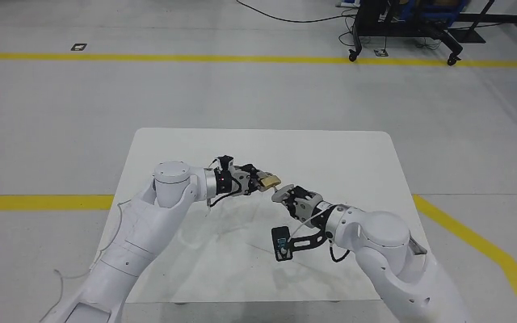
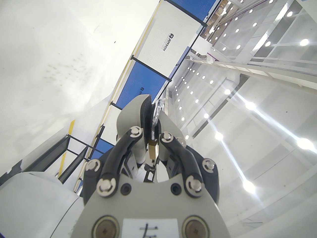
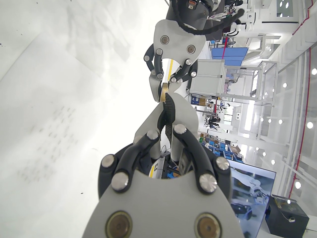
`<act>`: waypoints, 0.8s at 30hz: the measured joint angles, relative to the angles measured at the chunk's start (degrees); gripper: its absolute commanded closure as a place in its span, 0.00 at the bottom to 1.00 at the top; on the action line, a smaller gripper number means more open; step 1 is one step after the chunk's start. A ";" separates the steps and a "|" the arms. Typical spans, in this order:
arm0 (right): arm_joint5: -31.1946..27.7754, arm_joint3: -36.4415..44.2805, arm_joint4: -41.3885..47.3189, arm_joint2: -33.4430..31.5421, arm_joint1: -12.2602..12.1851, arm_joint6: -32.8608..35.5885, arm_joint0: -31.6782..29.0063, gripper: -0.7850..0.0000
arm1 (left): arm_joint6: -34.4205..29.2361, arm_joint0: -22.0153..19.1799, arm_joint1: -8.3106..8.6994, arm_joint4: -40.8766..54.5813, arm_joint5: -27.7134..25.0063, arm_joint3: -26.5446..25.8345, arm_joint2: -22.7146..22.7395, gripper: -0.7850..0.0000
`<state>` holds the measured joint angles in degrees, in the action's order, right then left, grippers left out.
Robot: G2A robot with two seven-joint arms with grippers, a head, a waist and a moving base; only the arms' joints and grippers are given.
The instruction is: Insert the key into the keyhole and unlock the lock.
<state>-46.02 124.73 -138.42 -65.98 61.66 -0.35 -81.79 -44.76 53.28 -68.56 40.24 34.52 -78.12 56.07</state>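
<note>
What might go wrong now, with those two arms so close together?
The left gripper holds the brass lock in the air, so a sideways push might twist it loose onto the table. The right gripper has its fingers so close to the left ones that they may collide.

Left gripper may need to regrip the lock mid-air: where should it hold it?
Probably the brass body of the lock, pinched across its flat faces, from the side away from the right gripper. One end of the lock points at that gripper and the key; this approach keeps it uncovered.
</note>
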 measured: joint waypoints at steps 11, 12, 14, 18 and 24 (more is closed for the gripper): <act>-0.36 -0.62 1.15 0.70 -0.02 0.32 1.41 1.00 | -0.93 -0.42 -0.07 0.04 -0.27 0.19 -0.53 1.00; -0.42 -0.70 1.29 0.76 -0.02 0.33 1.55 1.00 | -0.99 -0.45 -0.07 0.04 -0.30 0.23 -0.54 1.00; -0.46 -0.88 1.64 0.80 -0.02 0.35 1.81 1.00 | -1.07 -0.52 -0.06 0.06 -0.31 0.31 -0.55 1.00; -0.31 -1.51 2.72 0.41 -0.04 0.43 1.95 1.00 | -1.26 -0.54 -0.06 0.24 -0.53 0.38 -0.54 1.00; 0.86 -2.44 5.92 -1.60 -0.23 -0.95 1.15 1.00 | -2.08 -0.57 -0.01 0.85 -0.47 0.53 -0.37 1.00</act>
<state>-45.16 122.29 -132.51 -67.58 61.44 -1.29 -80.64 -46.84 52.71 -68.58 41.09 34.05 -77.59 55.70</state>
